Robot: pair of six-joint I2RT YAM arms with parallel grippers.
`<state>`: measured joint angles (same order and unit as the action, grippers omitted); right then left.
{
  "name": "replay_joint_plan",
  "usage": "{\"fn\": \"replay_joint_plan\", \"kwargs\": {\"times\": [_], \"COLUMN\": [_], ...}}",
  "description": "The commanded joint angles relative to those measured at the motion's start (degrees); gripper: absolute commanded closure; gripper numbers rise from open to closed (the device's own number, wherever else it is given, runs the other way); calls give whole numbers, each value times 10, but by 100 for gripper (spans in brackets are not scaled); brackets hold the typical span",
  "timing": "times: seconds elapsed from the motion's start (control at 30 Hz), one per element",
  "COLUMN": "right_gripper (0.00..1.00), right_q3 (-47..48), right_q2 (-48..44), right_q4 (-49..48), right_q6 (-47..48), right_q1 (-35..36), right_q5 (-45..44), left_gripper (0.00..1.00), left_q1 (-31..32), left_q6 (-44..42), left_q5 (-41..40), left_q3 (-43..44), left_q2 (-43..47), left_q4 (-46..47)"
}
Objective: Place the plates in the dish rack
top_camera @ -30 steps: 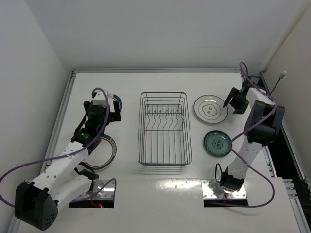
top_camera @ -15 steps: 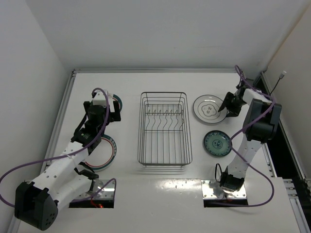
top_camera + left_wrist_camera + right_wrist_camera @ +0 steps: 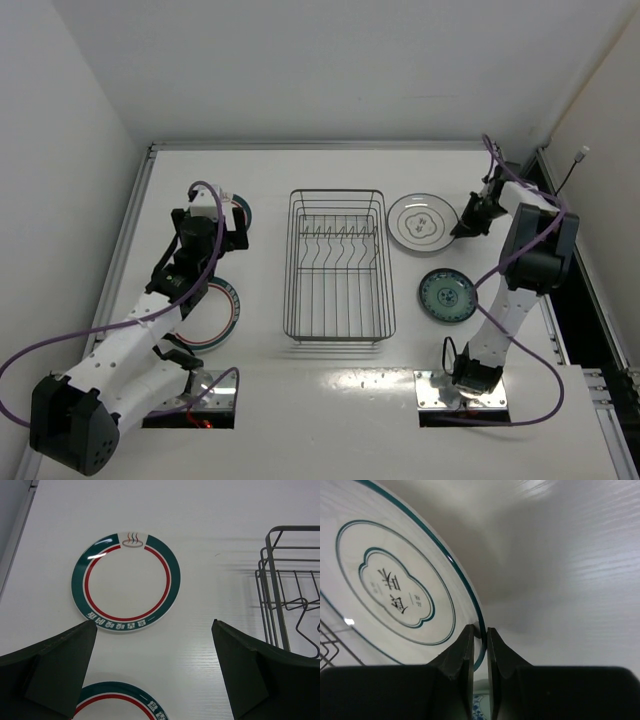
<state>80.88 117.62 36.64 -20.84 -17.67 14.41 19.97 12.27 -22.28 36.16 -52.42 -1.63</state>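
Near table's (image 3: 330, 400) far right edge, right gripper (image 3: 480, 630) pinches plate (image 3: 395, 595) by rim, edge grip suiting upright slotting in rack (image 3: 338, 265). Left gripper (image 3: 153, 625) spread wide above ringed plate (image 3: 125, 582).

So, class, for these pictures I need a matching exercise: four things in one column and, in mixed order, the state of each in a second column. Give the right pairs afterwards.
Column one
1. dark-rimmed plate
2. small teal plate
3. dish rack
4. left gripper

Column two
A. holds no plates yet
B. open, gripping nothing, with a ringed plate ahead of it
C. lying flat, touched by neither arm
D. rim pinched in the right gripper

Pairs: 1-D, 2-C, 3-A, 4-B
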Motion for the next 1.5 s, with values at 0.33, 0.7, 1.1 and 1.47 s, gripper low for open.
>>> {"fn": "replay_joint_plan", "kwargs": {"times": [0.33, 0.7, 1.1, 1.47], "right_gripper": [100, 100, 100, 100], "right_q3": [53, 95, 112, 41], "right_q2": [-251, -335, -437, -415], "right_q4": [26, 74, 128, 156], "right_q6": [-25, -25, -21, -79], "right_q1": [122, 175, 331, 504], "right_q5": [-218, -320, -405, -580], "left_gripper": [0, 0, 0, 0], "left_q1": [6, 6, 6, 6], "left_q6": [6, 12, 17, 17], "left_q5": [8, 8, 1, -9], "left_q3": [12, 12, 17, 22], "left_q2": [14, 9, -1, -7], "left_q4": [16, 11, 6, 0]}}
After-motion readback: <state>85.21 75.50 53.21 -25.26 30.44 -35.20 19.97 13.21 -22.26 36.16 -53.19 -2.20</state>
